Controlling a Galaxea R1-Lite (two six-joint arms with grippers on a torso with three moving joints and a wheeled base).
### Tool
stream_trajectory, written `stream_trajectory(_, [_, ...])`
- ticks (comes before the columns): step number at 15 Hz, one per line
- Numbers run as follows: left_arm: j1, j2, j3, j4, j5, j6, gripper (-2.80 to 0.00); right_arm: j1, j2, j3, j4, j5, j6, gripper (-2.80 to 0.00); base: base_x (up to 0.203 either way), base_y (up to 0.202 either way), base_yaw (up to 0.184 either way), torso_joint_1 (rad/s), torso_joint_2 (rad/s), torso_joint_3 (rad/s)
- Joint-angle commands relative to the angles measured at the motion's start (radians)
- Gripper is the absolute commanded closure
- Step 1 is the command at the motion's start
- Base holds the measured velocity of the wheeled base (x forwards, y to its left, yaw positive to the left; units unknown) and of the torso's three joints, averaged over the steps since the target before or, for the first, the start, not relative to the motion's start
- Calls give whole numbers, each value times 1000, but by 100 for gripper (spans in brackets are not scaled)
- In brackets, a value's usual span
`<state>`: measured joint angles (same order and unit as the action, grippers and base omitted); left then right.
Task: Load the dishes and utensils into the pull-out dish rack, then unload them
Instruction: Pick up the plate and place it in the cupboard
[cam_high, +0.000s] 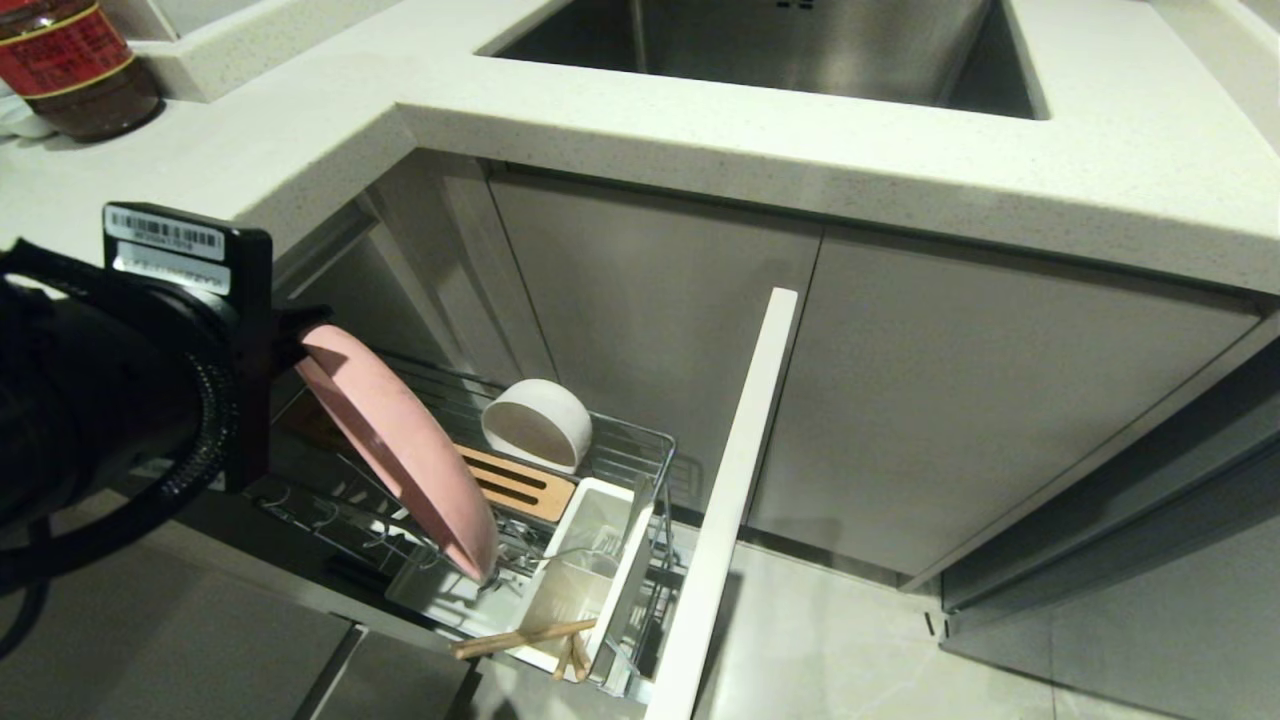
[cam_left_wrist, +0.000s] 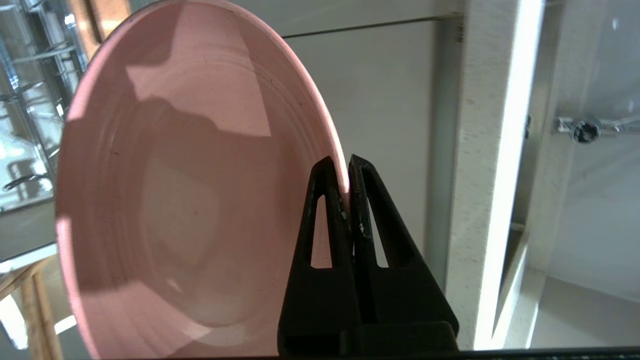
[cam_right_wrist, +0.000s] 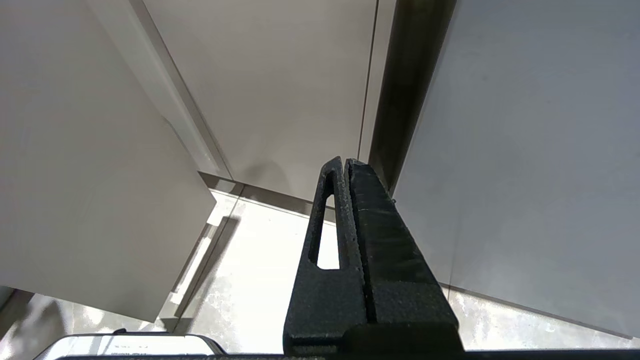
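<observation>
My left gripper (cam_left_wrist: 346, 162) is shut on the rim of the pink plate (cam_left_wrist: 190, 190). In the head view the plate (cam_high: 400, 450) hangs tilted over the pull-out dish rack (cam_high: 640, 445), its lower edge close to the wires beside the white caddy (cam_high: 575, 590). The off-white bowl (cam_high: 537, 423) lies on its side at the back of the rack, behind the slotted wooden strip (cam_high: 515, 483). The chopsticks (cam_high: 525, 638) lie across the caddy's front end. A fork (cam_high: 606, 543) shows faintly inside the caddy. My right gripper (cam_right_wrist: 345, 161) is shut and empty, parked facing cabinet fronts and floor.
The rack's white front panel (cam_high: 735, 500) juts out toward me on the right of the basket. Above are the speckled countertop (cam_high: 900, 170) and the steel sink (cam_high: 780, 45). A dark jar with a red label (cam_high: 70, 65) stands on the counter at far left. Grey cabinet doors (cam_high: 650, 330) close the back.
</observation>
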<state>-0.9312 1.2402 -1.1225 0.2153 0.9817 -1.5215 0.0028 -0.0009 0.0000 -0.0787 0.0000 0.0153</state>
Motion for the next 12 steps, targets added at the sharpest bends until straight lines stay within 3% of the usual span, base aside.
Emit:
stream_trajectory(1, [0,-4,37,2,9,-44,0,0,1,26,-1,0,0,0,0,0,0,0,0,0])
stream_trajectory(5, [57,-23,107,-15,5,-103,0,0,1,26,-1,0,1,0,0,0,0,0,0,0])
stream_trajectory(12, [131,-36,211,-188,-19,-108,0,0,1,26,-1,0,0,0,0,0,0,0,0,0])
